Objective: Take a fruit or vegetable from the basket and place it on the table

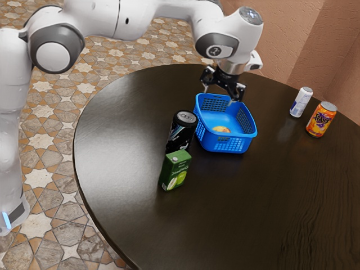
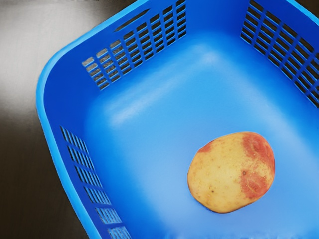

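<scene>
Below and nearer than the spread-fingered gripper (image 1: 218, 96), a potato (image 2: 231, 172) lies in the basket (image 1: 223, 144). The orange can's (image 1: 320, 120) lettering is unclear.

From where I stand, I see a dark, round-edged wooden table (image 1: 253, 214) with a glossy sheen. Directly on it sits a blue plastic basket (image 1: 225, 145) with latticed walls. Just beside the basket stands a black can (image 1: 181, 133), and near that can a green carton (image 1: 175, 171), upright. Well apart from the carton, past the basket, a white can (image 1: 301, 103) and an orange can (image 1: 321, 120) stand near each other
</scene>
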